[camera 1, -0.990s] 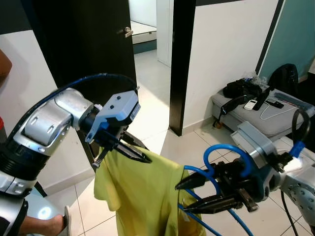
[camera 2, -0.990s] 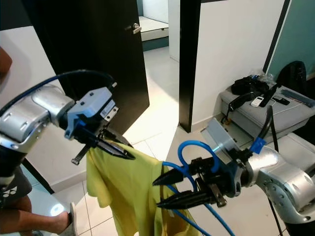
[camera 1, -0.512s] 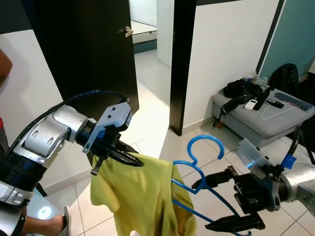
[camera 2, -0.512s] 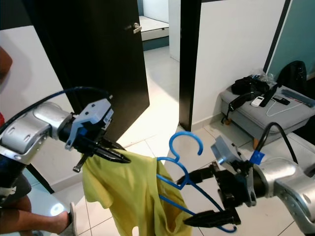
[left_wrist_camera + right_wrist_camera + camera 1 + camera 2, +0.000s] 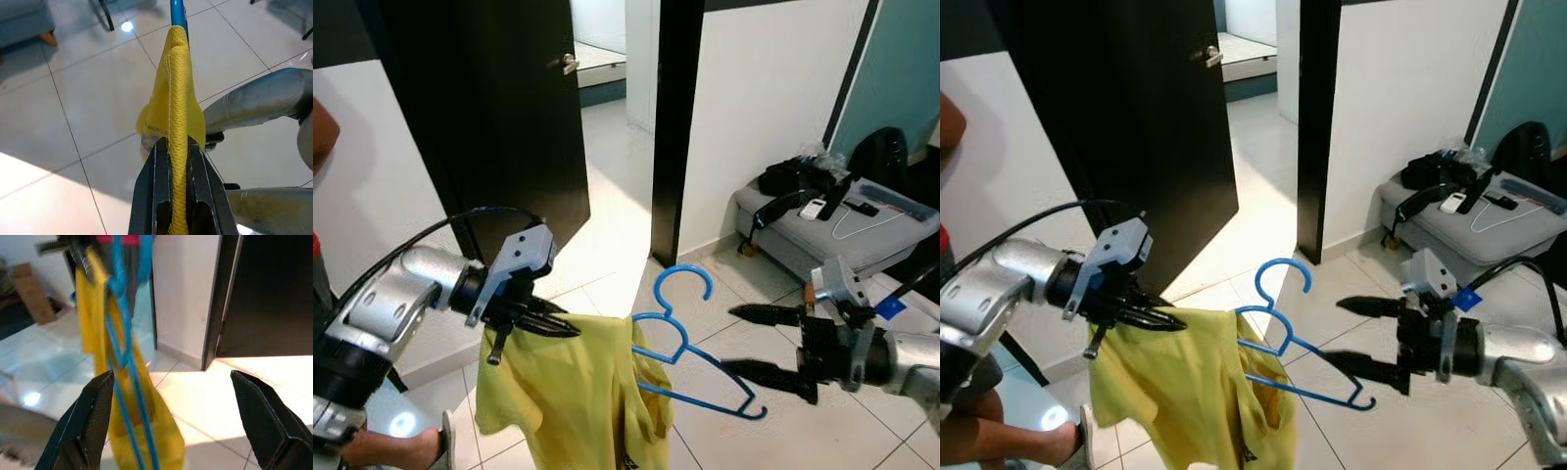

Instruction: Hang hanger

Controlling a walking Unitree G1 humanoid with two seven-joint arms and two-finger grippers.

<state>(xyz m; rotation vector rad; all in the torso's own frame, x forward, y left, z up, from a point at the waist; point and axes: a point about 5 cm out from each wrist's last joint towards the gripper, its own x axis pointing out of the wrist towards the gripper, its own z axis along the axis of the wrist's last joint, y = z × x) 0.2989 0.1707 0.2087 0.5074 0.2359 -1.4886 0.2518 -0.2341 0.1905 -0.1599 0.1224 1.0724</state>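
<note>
A yellow shirt [image 5: 573, 392] hangs on a blue hanger [image 5: 690, 343], whose hook [image 5: 683, 279] stands up beside the shirt. My left gripper [image 5: 563, 326] is shut on the shirt's shoulder seam, holding shirt and hanger up in the air. In the left wrist view the yellow seam [image 5: 177, 98] runs between the black fingers [image 5: 151, 196]. My right gripper [image 5: 732, 339] stands open to the right of the hanger's bare end, apart from it. Through the right wrist view's spread fingers [image 5: 93, 416], the shirt [image 5: 98, 333] and hanger [image 5: 120, 323] hang ahead.
A black door [image 5: 499, 108] with a metal handle [image 5: 568, 65] stands open behind the left arm, beside a black door frame [image 5: 674, 127]. A grey bench [image 5: 832, 235] with bags and cables sits at the right wall. A person's foot [image 5: 391, 446] is at lower left.
My right gripper has let go of the hanger and drawn back to the right, fingers open. The left gripper has sunk a little with the shirt, and the hanger now hangs from it alone.
</note>
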